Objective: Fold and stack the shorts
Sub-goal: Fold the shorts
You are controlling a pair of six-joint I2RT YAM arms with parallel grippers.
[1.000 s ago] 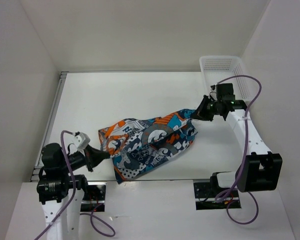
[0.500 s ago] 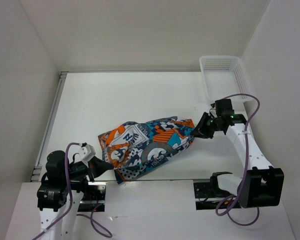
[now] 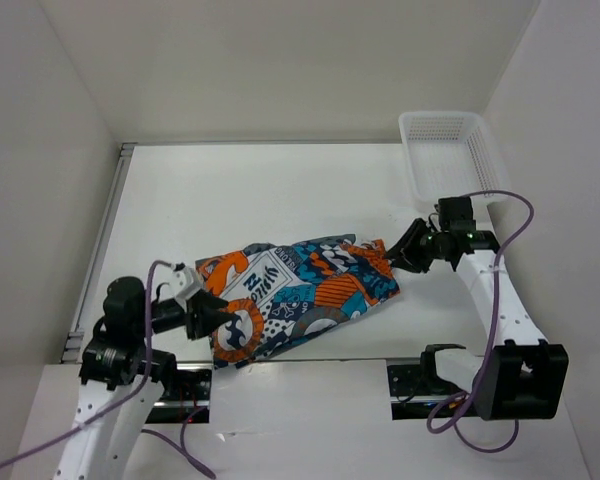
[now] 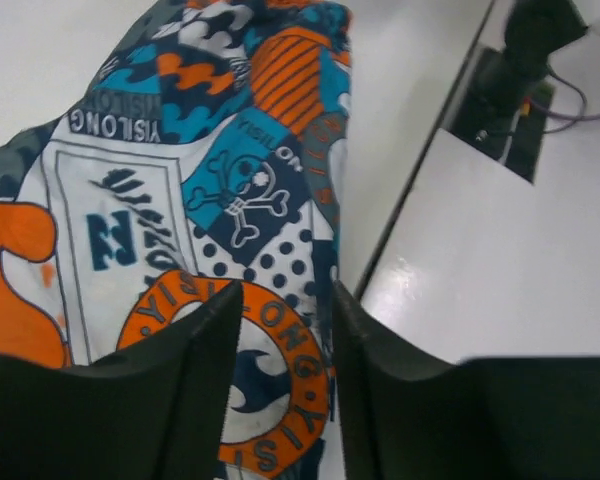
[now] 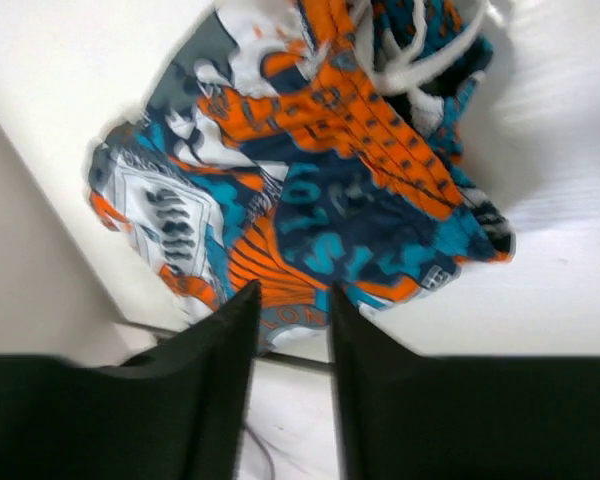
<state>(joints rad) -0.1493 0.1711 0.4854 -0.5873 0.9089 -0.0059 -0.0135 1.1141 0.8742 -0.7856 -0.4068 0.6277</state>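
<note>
The shorts point(image 3: 300, 290), printed in orange, teal, white and black, lie loosely flattened on the white table near its front edge. My left gripper point(image 3: 212, 315) hovers over their left end. In the left wrist view its jaws point(image 4: 285, 290) stand apart over an orange round badge on the shorts point(image 4: 210, 170), gripping nothing. My right gripper point(image 3: 400, 255) is at the shorts' right end. In the right wrist view it point(image 5: 292, 290) is open and empty above the cloth point(image 5: 330, 180), and the white drawstring point(image 5: 420, 60) shows.
A white mesh basket point(image 3: 445, 150) stands at the back right of the table. The table's front edge point(image 3: 310, 362) runs just below the shorts. White walls close in the left, back and right sides.
The shorts have stayed in about the same place and spread flatter. My left gripper moved right, over their left end. My right gripper came nearer and lower, and the right end now lies on the table.
</note>
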